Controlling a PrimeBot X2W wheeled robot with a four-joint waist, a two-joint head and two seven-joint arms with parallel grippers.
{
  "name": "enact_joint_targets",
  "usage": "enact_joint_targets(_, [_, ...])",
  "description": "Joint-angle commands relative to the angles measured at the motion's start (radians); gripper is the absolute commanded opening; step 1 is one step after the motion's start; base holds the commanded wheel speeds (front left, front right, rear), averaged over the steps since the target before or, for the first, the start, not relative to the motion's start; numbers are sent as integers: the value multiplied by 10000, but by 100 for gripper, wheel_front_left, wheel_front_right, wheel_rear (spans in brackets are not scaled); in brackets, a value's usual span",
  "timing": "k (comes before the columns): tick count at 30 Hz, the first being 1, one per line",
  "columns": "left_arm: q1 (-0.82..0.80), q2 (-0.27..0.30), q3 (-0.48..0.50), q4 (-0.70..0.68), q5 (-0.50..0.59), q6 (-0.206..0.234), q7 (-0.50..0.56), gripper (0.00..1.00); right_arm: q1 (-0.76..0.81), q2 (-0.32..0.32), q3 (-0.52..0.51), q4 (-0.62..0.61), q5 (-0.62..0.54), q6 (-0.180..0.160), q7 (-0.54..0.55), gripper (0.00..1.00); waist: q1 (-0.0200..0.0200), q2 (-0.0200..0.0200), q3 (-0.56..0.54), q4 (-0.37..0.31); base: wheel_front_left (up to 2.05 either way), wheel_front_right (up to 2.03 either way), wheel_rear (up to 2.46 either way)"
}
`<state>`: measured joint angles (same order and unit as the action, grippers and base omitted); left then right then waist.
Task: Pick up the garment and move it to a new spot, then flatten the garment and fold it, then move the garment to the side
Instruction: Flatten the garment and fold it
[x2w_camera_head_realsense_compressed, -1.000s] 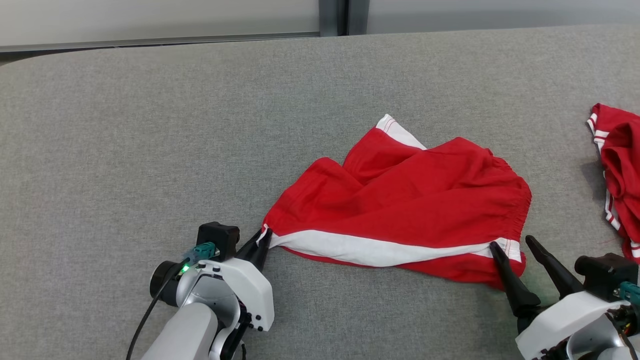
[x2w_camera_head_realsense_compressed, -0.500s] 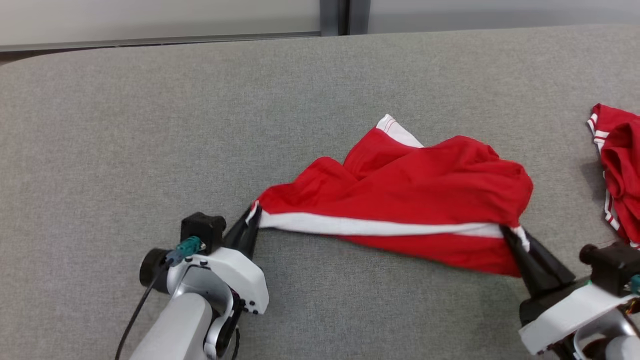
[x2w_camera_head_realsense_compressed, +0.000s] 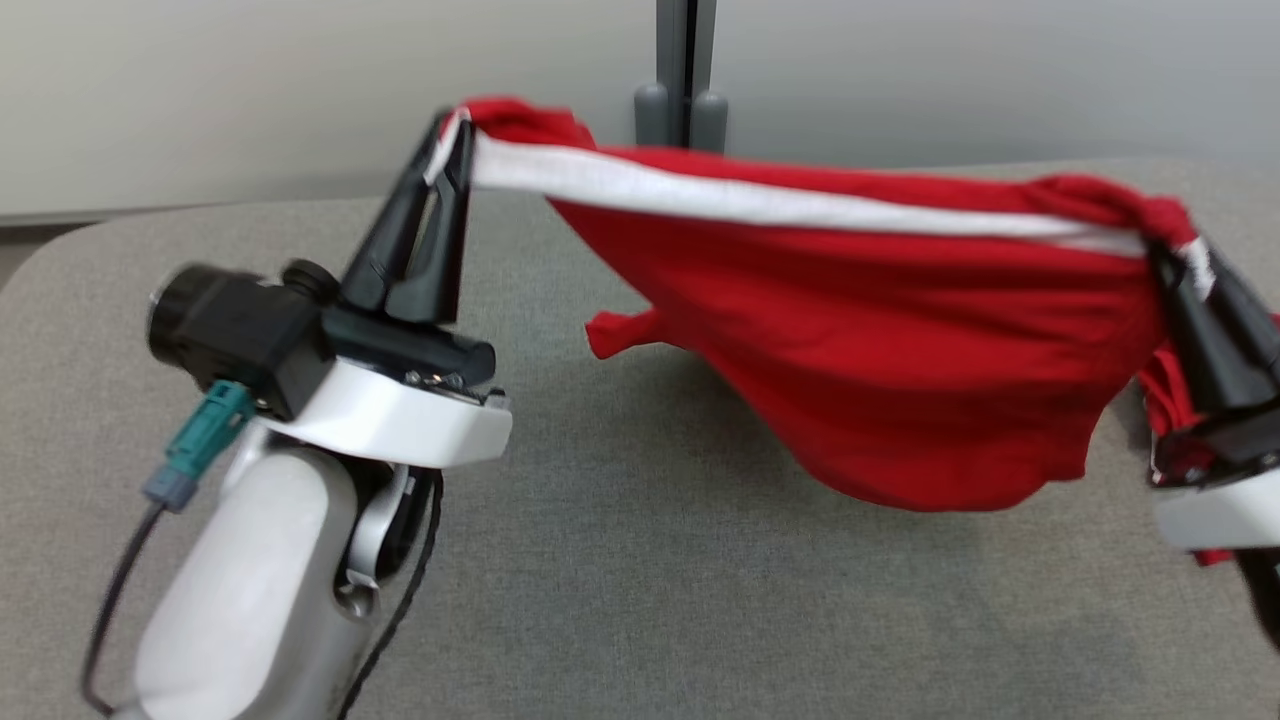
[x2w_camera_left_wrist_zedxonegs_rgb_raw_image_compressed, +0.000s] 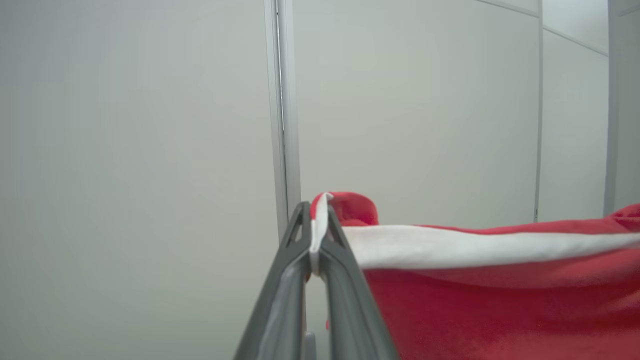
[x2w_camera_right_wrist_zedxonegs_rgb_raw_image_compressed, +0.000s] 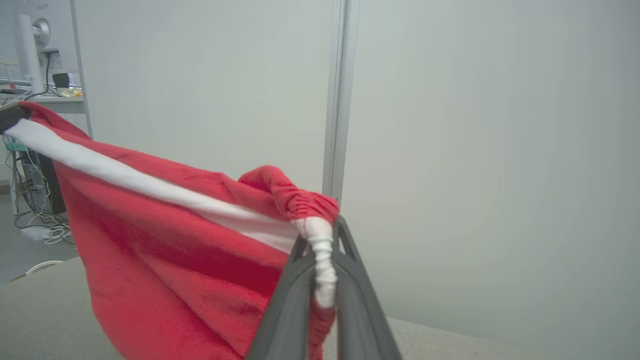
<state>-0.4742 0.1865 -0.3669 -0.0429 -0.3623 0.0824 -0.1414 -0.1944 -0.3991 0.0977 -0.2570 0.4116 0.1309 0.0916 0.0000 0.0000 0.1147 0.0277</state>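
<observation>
the red garment (x2w_camera_head_realsense_compressed: 900, 380) is held up above the grey table (x2w_camera_head_realsense_compressed: 640, 620), strung between the two grippers. judging by the soft shadow under it, its lowest fold is taken to be clear of the table top. the left gripper (x2w_camera_head_realsense_compressed: 452, 135) is pressed together on one end of the white stripe (x2w_camera_head_realsense_compressed: 760, 200), with only a thin edge of cloth pinched between its fingertips. the right gripper (x2w_camera_head_realsense_compressed: 1183, 262) is pinched on the other end, where the gathered waistband is bunched thickly between the fingers. the stripe is drawn nearly straight across, high over the table, while the rest of the cloth hangs below it in a loose belly. a small flap (x2w_camera_head_realsense_compressed: 620, 335) is seen sticking out on the left-gripper side, above the table's middle.

the step in hand is judged to be the carry to a new spot on the table. for it to be done well, both pinches should be held firm and the gap between the grippers left unchanged, so that the stripe is neither slackened nor strained. the thin left pinch is the likelier one to slip, so sudden pulls are best avoided. the grippers should be brought down level, so that the hanging edge meets the table first. the cloth can then be drawn toward the table's near edge, and less flattening will be needed afterwards.
</observation>
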Motion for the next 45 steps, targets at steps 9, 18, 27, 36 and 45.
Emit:
enact_joint_targets(9, [-804,339,200,-1417,41,265,1004,0,-963,262,-645,-196,109,-6,564,0,0,0,-597,-29,0,0,0])
enact_joint_targets(18, [-3357,-57,536,999,-706,-505,893,0,-3642,761,-482,1114,464,-6,399,0,0,0,855,-178,0,0,0])
enact_joint_targets(27, [-7526,-723,820,5775,-597,-1108,-795,0,-8443,1481,835,5180,646,-4,-998,0,0,0,1976,-124,0,0,0])
enact_joint_targets(36, [-7365,-1137,592,9717,-750,-1539,-1206,0,-9176,2419,2254,9282,761,-3,-2767,0,0,0,2514,-49,0,0,0])
enact_joint_targets(45, [-5276,-1321,928,11550,-1657,-1753,-1243,0,-7446,2899,3730,11715,1735,-4,-3519,0,0,0,2955,-67,0,0,0])
